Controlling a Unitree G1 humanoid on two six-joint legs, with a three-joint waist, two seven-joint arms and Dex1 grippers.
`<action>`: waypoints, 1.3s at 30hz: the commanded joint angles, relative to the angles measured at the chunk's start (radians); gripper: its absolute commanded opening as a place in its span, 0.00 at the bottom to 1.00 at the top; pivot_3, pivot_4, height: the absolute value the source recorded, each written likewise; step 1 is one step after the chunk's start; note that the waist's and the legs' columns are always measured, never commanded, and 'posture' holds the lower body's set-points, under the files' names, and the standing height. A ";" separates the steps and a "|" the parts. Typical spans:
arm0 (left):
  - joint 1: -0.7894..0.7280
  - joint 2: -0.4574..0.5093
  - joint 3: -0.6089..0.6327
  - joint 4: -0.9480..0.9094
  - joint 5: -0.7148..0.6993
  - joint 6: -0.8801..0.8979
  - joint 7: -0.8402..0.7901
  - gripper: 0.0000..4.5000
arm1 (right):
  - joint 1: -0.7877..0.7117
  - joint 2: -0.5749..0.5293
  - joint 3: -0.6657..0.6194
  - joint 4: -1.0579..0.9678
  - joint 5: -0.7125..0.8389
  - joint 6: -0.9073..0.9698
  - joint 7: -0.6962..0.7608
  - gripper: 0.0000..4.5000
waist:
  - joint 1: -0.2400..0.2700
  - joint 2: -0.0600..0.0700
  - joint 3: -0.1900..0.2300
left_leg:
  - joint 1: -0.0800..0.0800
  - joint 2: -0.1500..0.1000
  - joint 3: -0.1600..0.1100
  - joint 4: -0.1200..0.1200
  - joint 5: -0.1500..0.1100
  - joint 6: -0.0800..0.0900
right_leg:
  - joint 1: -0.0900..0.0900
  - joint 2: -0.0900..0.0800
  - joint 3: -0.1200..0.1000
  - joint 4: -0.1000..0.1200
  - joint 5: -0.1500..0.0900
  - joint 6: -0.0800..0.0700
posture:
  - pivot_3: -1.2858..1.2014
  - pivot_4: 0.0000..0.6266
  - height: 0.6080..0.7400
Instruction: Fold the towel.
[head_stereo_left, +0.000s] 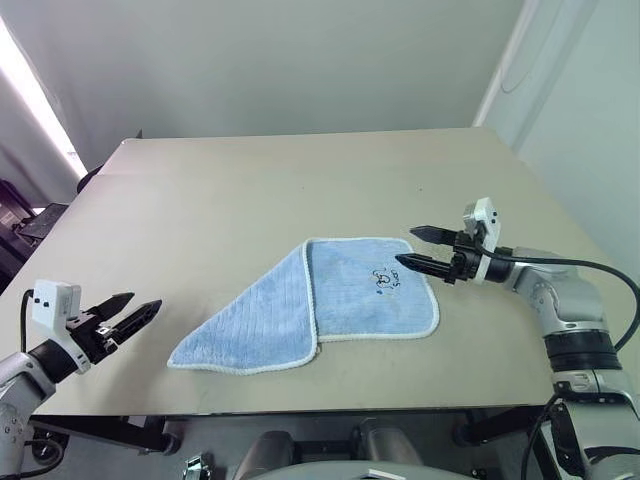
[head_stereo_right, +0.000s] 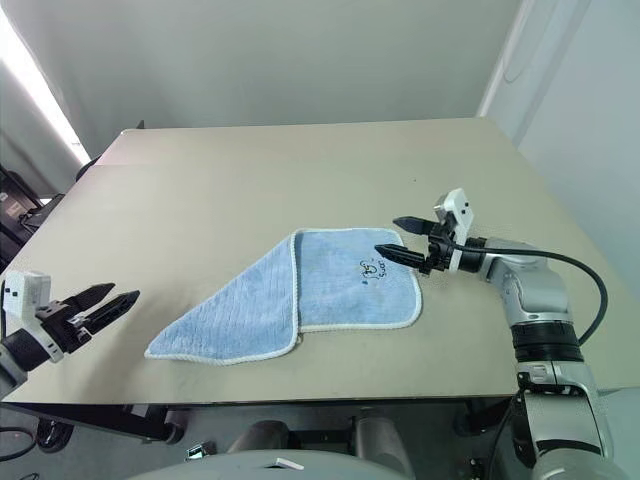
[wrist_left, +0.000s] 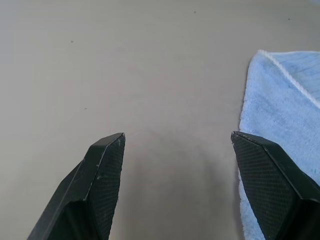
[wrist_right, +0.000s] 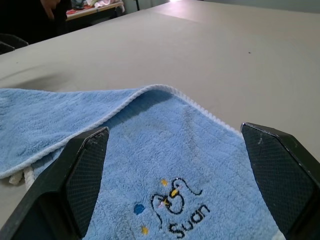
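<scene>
- As it lies partly folded near the counter's (head_stereo_left: 200, 190) front edge, around the middle, the towel (head_stereo_left: 330, 300) has one flap turned over, marked face up.
- Long axis: it runs from the front-left tip up toward the right edge; the free tip points at the front-left corner.
- Handling, judged: soft, light, limp terry; it should drape and not slip. Take it by a stitched corner or edge.
- Right claw (head_stereo_left: 418, 248): spread, empty, over the towel's right edge.
- Left claw (head_stereo_left: 135, 310): spread, empty, near the front-left corner, apart from the tip.
</scene>
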 joint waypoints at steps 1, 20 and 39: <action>0.004 0.014 0.031 -0.057 -0.030 0.004 -0.009 0.79 | -0.061 0.012 0.000 0.026 -0.004 -0.036 0.018 0.99 | 0.000 0.000 0.000 | 0.000 0.000 0.000 0.000 0.000 0.000 | 0.000 0.000 0.000 0.000 0.000 0.000 | 0.52 0.00 1.00; 0.140 -0.065 -0.034 -0.221 -0.043 0.015 0.028 0.79 | -0.409 0.237 0.059 0.575 -0.217 -0.045 -0.318 0.99 | -0.005 0.000 0.000 | 0.000 0.000 0.000 0.000 0.000 0.000 | -0.001 0.001 0.001 0.001 0.000 -0.005 | 0.52 0.00 1.00; 0.166 -0.067 -0.016 -0.299 -0.077 0.031 0.087 0.79 | -0.462 0.187 0.023 0.898 -0.326 -0.220 -0.350 0.99 | -0.025 0.000 0.000 | 0.000 0.000 0.001 0.000 0.000 0.001 | 0.000 0.001 0.001 0.001 0.001 -0.006 | 0.52 0.00 1.00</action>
